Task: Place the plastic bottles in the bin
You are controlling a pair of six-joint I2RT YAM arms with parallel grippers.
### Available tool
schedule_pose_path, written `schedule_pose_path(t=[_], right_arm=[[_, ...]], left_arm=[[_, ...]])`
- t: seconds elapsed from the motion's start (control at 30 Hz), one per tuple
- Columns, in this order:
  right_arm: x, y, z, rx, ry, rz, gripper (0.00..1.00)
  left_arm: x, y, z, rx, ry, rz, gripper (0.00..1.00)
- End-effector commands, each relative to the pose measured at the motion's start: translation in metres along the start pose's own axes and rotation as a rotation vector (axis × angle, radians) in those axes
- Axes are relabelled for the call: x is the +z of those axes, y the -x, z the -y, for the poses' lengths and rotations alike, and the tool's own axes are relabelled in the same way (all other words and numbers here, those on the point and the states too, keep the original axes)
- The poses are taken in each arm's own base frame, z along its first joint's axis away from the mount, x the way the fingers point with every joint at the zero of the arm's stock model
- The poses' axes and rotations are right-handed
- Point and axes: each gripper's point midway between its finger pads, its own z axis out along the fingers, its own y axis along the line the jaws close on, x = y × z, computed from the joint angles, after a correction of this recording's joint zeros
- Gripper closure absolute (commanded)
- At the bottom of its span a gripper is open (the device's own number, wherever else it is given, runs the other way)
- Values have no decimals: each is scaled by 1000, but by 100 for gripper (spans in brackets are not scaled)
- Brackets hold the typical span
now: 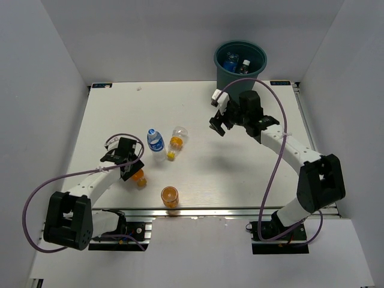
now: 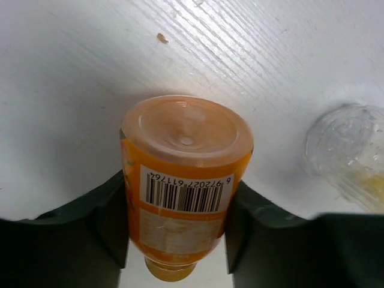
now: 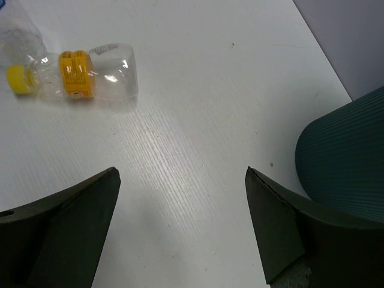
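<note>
My left gripper [image 1: 128,166] is shut on an orange bottle [image 1: 139,177]; in the left wrist view the bottle [image 2: 186,180] sits base-forward between both fingers [image 2: 105,207], low over the table. A second orange bottle [image 1: 170,197] lies near the front edge. A clear bottle with a blue label [image 1: 155,140] stands and a clear bottle with an orange-yellow end [image 1: 176,143] lies mid-table; the latter also shows in the right wrist view [image 3: 78,73]. My right gripper [image 1: 218,123] is open and empty [image 3: 181,171], just in front of the dark teal bin [image 1: 240,63], which holds two bottles [image 1: 231,62].
The bin's ribbed wall [image 3: 345,156] is close to the right of my right fingers. A clear bottle's rounded end [image 2: 351,150] lies to the right of the held orange bottle. White walls enclose the table on three sides.
</note>
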Motion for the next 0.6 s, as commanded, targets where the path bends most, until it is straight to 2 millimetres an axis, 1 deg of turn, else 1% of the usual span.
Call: schedule_pose_path(t=[0.0,0.03,0.07,0.1,0.13,0.17,0.2,0.23,0.27,0.3,0.33,0.37,0.4,0.43,0.47,0.5,0.53,0.57], right_arm=[[-18,46,3,14,7,123,11],[-19,50,-1,16,31,138,11],[-23,54,-4,17,39,151,11],[-25,57,-6,19,46,160,11],[-27,60,-8,20,58,175,11],[-32,67,-10,26,58,191,11],[-35,70,-12,31,68,200,11],[-38,73,-18,35,97,208,11],[-44,79,-21,27,107,224,11],[-47,81,-26,20,128,237,11],[-50,85,-35,3,168,262,11],[-56,92,-40,-41,182,292,11],[-56,89,-48,-44,199,301,11],[-57,92,-50,-41,194,315,11],[-62,110,-48,-69,168,381,11],[-61,117,-55,-60,181,399,11],[-62,123,-57,-69,175,414,11],[-64,131,-60,-76,174,435,11]], left_arm=[[-17,29,3,-30,11,104,52],[-25,41,2,-43,16,156,60],[-32,45,-3,-44,35,172,62],[-45,61,2,-61,23,220,63],[-55,71,0,-82,30,256,65],[-71,81,-6,-101,38,305,66],[-88,96,1,-133,1,349,66],[-99,103,4,-145,-27,375,67],[-118,114,8,-168,-86,423,66],[-131,122,12,-176,-123,450,66],[-153,139,22,-184,-184,501,66],[-172,146,30,-196,-252,523,66],[-185,152,39,-189,-306,539,66],[-199,159,50,-194,-372,551,66],[-221,173,68,-217,-473,590,66],[-228,169,88,-184,-568,552,66],[-234,172,101,-183,-628,550,67],[-245,180,119,-191,-718,569,69]])
